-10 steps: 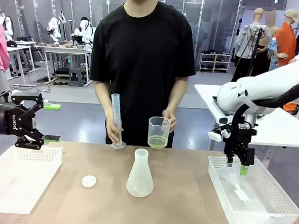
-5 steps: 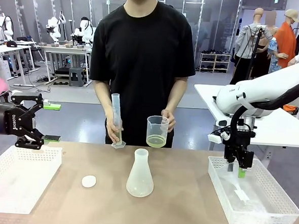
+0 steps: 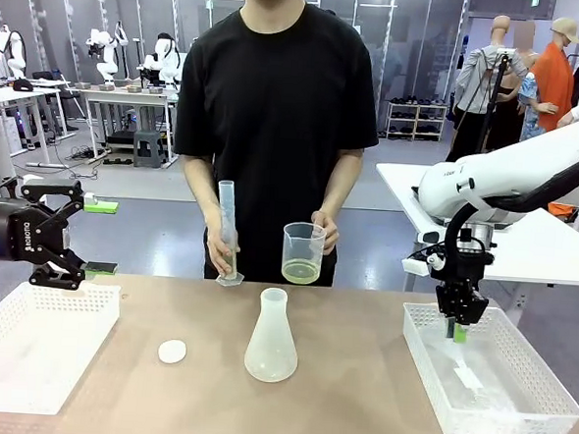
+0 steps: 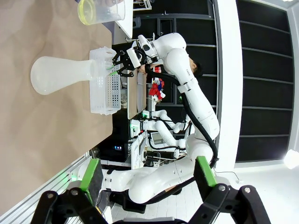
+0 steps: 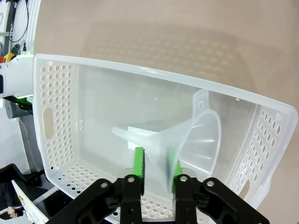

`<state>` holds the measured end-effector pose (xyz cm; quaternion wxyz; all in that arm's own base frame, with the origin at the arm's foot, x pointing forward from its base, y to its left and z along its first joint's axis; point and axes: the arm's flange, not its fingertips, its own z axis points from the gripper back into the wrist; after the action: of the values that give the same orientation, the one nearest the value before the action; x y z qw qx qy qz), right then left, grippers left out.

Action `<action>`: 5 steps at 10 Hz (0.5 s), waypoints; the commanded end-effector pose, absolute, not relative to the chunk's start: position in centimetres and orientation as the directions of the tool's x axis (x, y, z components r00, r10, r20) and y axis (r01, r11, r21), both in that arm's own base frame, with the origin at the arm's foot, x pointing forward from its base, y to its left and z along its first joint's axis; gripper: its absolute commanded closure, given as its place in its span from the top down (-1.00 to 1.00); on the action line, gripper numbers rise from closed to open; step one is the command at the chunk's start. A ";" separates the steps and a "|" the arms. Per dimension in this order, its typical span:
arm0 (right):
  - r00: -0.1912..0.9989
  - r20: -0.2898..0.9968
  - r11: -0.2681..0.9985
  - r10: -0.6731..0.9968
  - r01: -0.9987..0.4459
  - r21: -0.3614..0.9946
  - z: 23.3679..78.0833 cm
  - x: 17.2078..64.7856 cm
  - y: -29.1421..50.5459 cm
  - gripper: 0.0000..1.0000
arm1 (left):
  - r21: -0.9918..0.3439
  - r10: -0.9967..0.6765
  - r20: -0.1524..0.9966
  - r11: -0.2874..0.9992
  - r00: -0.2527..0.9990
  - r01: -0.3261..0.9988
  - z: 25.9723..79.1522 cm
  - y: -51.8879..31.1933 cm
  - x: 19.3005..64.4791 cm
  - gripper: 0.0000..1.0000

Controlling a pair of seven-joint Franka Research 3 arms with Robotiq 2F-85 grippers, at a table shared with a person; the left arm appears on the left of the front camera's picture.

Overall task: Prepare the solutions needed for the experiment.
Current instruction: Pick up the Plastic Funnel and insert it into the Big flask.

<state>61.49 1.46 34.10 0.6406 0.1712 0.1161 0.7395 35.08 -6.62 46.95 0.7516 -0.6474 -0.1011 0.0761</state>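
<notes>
At right, inside the basket (image 3: 498,417), we see right gripper (image 5: 155,161) clamped on the funnel (image 5: 201,140); left gripper (image 3: 77,235) gapes empty; flask (image 3: 271,344) unfilled, solutions (image 3: 301,271) unpoured.

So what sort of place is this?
Likely a robotics lab staged as a chemistry bench: a clear plastic conical flask on the brown table, a clear beaker of pale yellow-green liquid in the person's hand, rows of workbenches behind.

Brown worktop (image 3: 357,398), here's the layout: perforated white left basket (image 3: 23,390) at one end, matching right basket (image 3: 508,424) at the other, translucent conical flask (image 3: 271,339) upright mid-table, small white disc (image 3: 172,351) near its left.
</notes>
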 end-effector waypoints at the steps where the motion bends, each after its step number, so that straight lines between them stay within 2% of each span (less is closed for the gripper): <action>1: -0.132 0.130 -0.173 0.983 -0.902 0.395 34.3 62.0 1.3 -0.78 | -0.991 0.246 0.045 0.131 0.968 0.013 47.2 -6.8 35.0 1.00; 3: -0.135 0.118 -0.171 0.984 -0.903 0.394 34.4 61.9 1.3 -1.00 | -0.991 0.246 0.045 0.131 0.968 0.013 47.2 -6.8 35.0 1.00; 5: -0.123 0.093 -0.150 0.988 -0.907 0.393 34.8 61.6 1.3 -1.00 | -0.991 0.246 0.045 0.131 0.968 0.013 47.2 -6.8 35.0 1.00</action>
<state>61.55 1.34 34.86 0.6400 0.1737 0.1195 0.7389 35.08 -6.62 46.95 0.7516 -0.6474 -0.1010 0.0761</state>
